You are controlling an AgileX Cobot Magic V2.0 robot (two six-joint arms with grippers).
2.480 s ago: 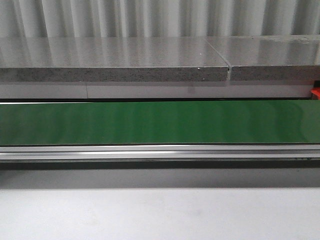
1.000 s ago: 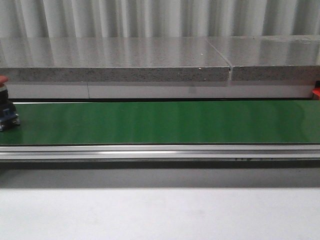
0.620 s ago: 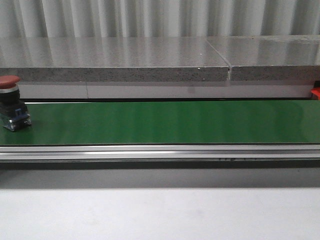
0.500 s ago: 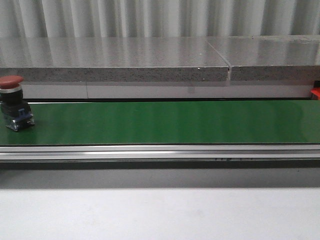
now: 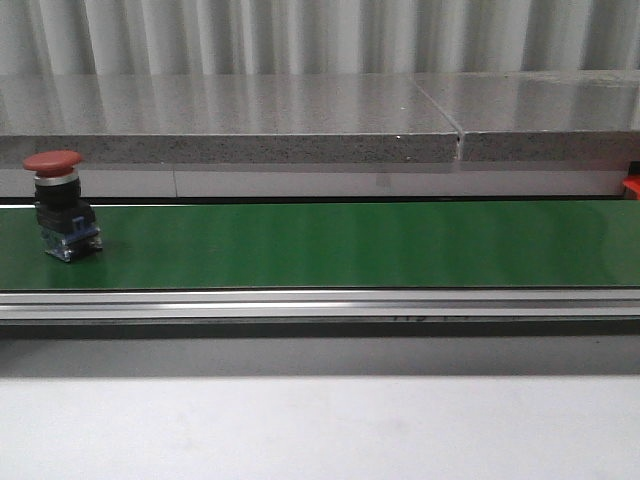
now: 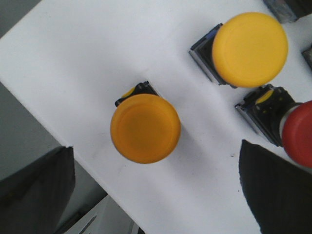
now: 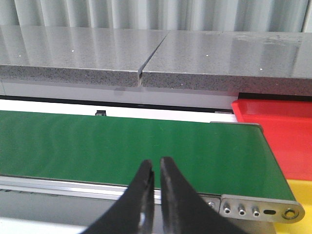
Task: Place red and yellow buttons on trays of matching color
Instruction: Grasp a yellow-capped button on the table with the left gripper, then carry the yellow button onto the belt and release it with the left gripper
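Your right pincer (image 7: 156, 178) hangs with its black fingers nearly together, holding nothing, over the near rail of the long green conveyor belt (image 5: 340, 245). The red mushroom-cap push button (image 5: 62, 205) stands upright far to its left, about midway across the belt's width, with open belt between. The flat red plastic tray (image 7: 278, 136) lies right of the pincer, past the belt's end. Your left pincer's (image 6: 156, 195) fingers stand apart above a white surface (image 6: 73, 63), just beside a round yellow push button (image 6: 145, 127).

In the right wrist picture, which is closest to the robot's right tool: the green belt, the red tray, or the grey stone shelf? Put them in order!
From the right tool:
1. Green belt, just past the tips.
2. Red tray, beyond the belt's end, off to one side.
3. Grey stone shelf, behind everything.
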